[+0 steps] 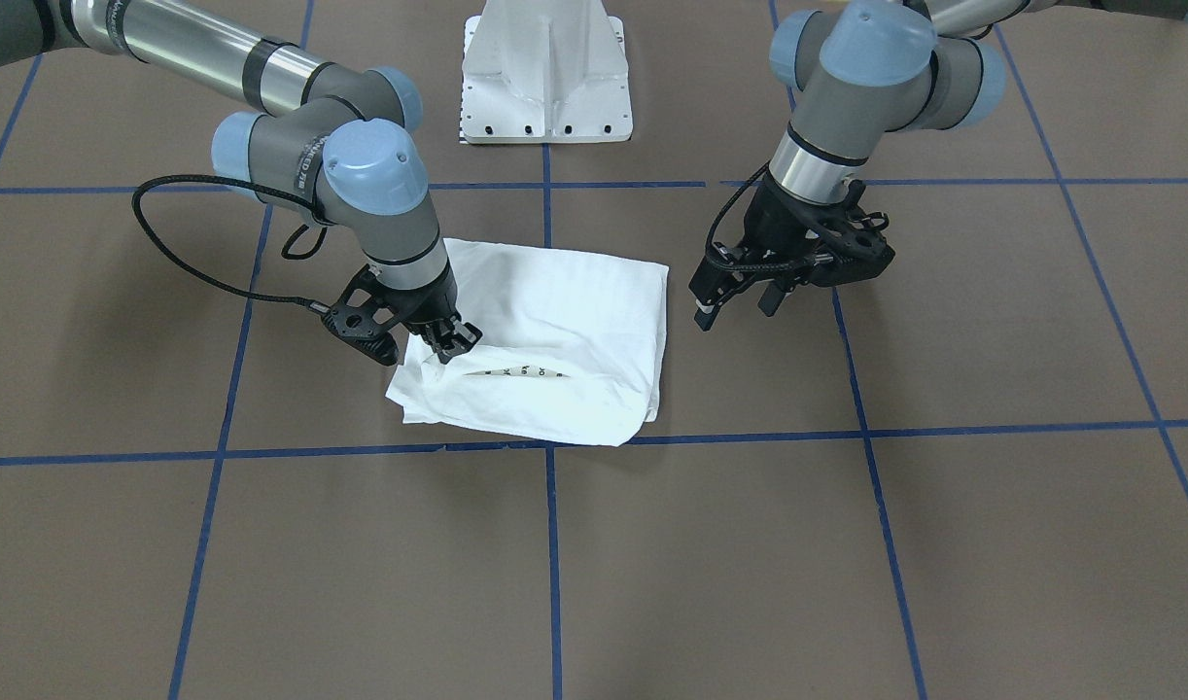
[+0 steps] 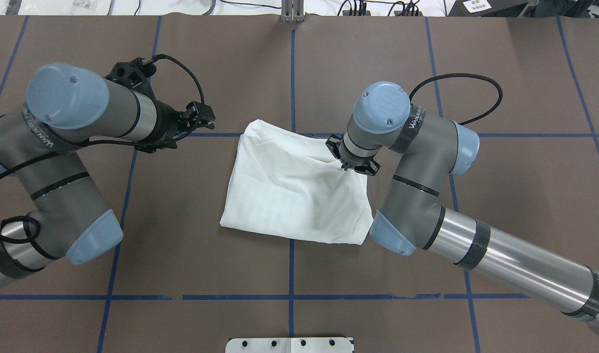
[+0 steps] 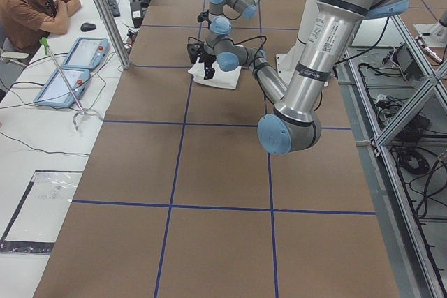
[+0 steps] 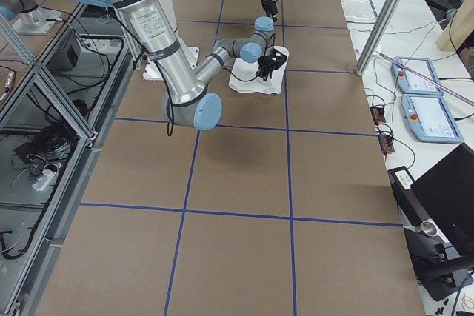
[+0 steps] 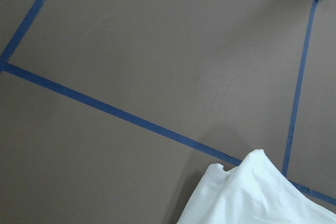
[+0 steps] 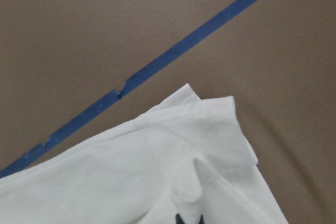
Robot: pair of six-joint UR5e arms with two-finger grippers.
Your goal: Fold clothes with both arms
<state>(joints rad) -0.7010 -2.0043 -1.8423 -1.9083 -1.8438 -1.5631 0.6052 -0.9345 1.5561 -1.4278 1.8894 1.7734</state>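
The white shirt [image 1: 555, 311] lies folded into a rough rectangle at mid-table; a strip of its black text [image 1: 516, 371] peeks from a fold near the front edge. The text does not show in the overhead view [image 2: 289, 191]. My right gripper [image 1: 450, 342] is down on the shirt's corner, shut on a pinch of cloth; the right wrist view shows the cloth [image 6: 131, 182] drawn up to the fingertips. My left gripper [image 1: 737, 311] hovers open and empty beside the shirt's other side, apart from it. The left wrist view shows only a shirt corner [image 5: 252, 198].
The white pedestal base [image 1: 545, 87] stands behind the shirt, at the robot's side. Blue tape lines [image 1: 548, 544] grid the brown table. An operator [image 3: 31, 5] sits at a side desk with tablets [image 3: 70, 68], off the table.
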